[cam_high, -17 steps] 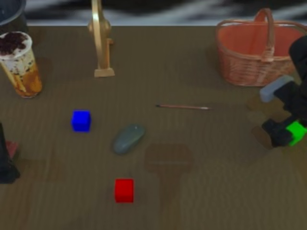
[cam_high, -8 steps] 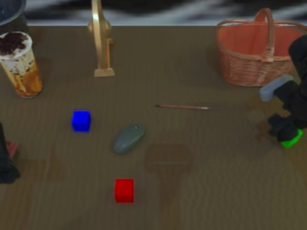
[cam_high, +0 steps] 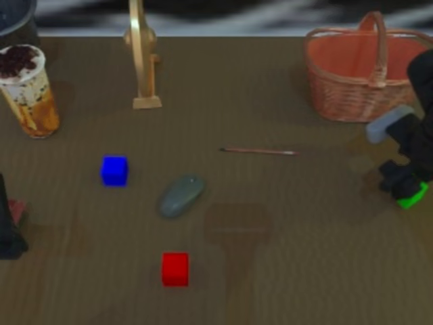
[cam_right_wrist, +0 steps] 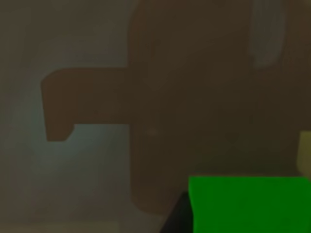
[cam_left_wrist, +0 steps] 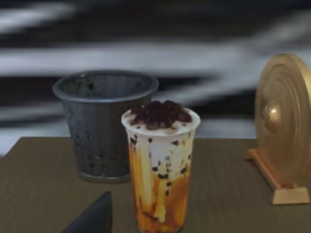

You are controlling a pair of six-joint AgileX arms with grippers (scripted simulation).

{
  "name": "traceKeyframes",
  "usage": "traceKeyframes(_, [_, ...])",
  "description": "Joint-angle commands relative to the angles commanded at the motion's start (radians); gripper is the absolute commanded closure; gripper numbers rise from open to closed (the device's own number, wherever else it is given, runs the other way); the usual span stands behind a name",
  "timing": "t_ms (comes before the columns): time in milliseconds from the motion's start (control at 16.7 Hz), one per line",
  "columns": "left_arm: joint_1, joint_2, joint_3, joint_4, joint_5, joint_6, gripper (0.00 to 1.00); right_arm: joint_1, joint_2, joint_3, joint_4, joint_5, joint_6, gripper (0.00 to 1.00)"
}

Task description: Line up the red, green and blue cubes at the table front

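The green cube (cam_high: 413, 197) sits at the right edge of the worktop (cam_high: 304, 271), mostly covered from above by my right pincer (cam_high: 404, 188), which is clenched on it; in the right wrist view the green cube (cam_right_wrist: 250, 204) fills the near corner, with a dark finger (cam_right_wrist: 177, 216) against its side. The red cube (cam_high: 175, 269) rests alone near the front, a little left of centre. The blue cube (cam_high: 114, 170) lies farther back and to the left, well apart from the red one. Between them, nearer the blue, is a grey stone (cam_high: 181, 196). A thin pencil (cam_high: 258, 151) lies behind the stone toward the right, and a wicker basket (cam_high: 362, 71) stands at the back right. At the back left stand a drink cup (cam_high: 27, 91), a dark bin (cam_left_wrist: 104, 124) and a golden disc on a stand (cam_high: 142, 54). My left pincer (cam_high: 10, 233) is parked at the left edge; I cannot tell its state.
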State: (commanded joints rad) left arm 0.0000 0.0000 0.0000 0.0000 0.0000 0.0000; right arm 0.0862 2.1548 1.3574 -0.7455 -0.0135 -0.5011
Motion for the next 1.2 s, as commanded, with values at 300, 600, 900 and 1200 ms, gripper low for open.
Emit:
traceKeyframes(300, [0.000,0.000,0.000,0.000,0.000,0.000,0.00,0.006,-0.060,0.073,-0.149,-0.004,-0.003,1.00])
traceKeyframes(600, [0.000,0.000,0.000,0.000,0.000,0.000,0.00,0.009,-0.113,0.125,-0.237,0.000,-0.002,1.00])
traceKeyframes(900, [0.000,0.000,0.000,0.000,0.000,0.000,0.00,0.026,-0.106,0.131,-0.238,-0.001,0.032,1.00])
traceKeyframes(1200, [0.000,0.000,0.000,0.000,0.000,0.000,0.00,0.183,-0.080,0.170,-0.268,0.004,0.291,1.00])
